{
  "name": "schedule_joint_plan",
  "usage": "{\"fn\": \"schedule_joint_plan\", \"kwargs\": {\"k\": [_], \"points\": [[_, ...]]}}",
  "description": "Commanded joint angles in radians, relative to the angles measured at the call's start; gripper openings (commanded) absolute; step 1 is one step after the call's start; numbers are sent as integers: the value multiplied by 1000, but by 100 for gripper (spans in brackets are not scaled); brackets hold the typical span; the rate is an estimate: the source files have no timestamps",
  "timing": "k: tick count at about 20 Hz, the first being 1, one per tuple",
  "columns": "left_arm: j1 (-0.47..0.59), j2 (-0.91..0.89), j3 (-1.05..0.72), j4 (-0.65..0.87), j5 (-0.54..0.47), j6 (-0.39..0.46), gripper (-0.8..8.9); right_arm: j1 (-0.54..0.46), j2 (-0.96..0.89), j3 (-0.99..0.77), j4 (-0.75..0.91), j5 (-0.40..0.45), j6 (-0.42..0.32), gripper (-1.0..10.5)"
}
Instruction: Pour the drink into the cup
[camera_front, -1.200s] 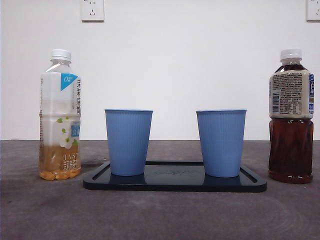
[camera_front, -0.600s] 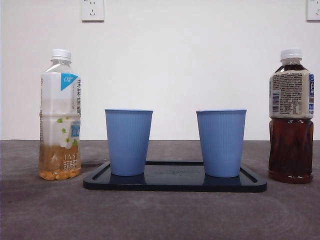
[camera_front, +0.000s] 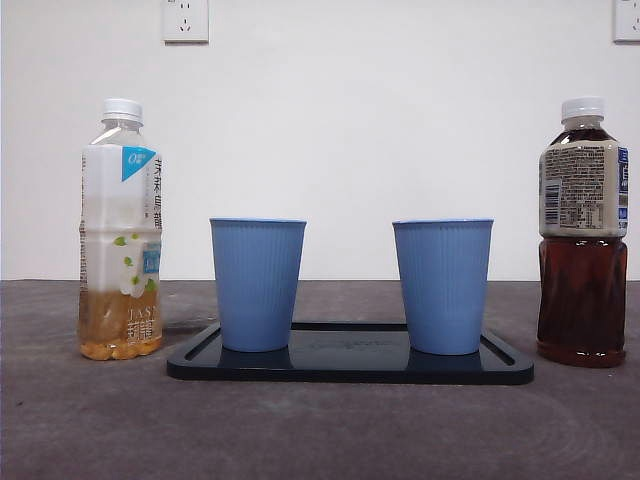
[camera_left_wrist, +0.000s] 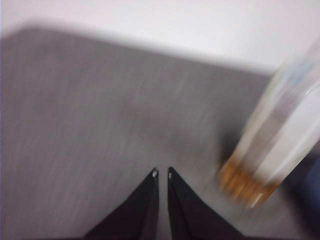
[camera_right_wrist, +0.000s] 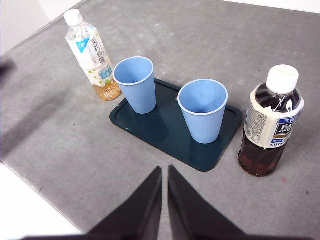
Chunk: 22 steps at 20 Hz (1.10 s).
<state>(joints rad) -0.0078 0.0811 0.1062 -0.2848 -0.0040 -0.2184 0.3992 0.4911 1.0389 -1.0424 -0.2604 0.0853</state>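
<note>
On the grey surface (camera_front: 320, 430), a pale tea bottle (camera_front: 121, 230) with a white cap is standing upright at the far left, holding only a little amber liquid at its base. Beside it, a dark tray (camera_front: 350, 366) is carrying two blue cups: the left cup (camera_front: 257, 284) and the right cup (camera_front: 442, 286), both upright and apart. At the far right a dark tea bottle (camera_front: 583, 235) is standing capped and more than half full. The left tool (camera_left_wrist: 162, 174) is hovering near the pale bottle with its jaws together, the view blurred. The right tool (camera_right_wrist: 164, 170) is hanging above the surface on the near side of the tray, jaws together, gripping nothing.
</note>
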Motion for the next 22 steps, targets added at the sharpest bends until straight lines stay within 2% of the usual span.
{"fn": "schedule_joint_plan", "kwargs": {"k": [1,4,6,22], "points": [[12,-50,-71,28,-7,36,27,5,2,16,10,-2,-8,17],[17,-66,-87,106,-11,184,27,5,2,17,17,-1,-8,17],[17,-78,-95,92,-11,225,27,5,2,17,17,-2,-8,17],[16,-78,-94,97,-11,228,28,3,1,12,28,-1,-8,17]]}}
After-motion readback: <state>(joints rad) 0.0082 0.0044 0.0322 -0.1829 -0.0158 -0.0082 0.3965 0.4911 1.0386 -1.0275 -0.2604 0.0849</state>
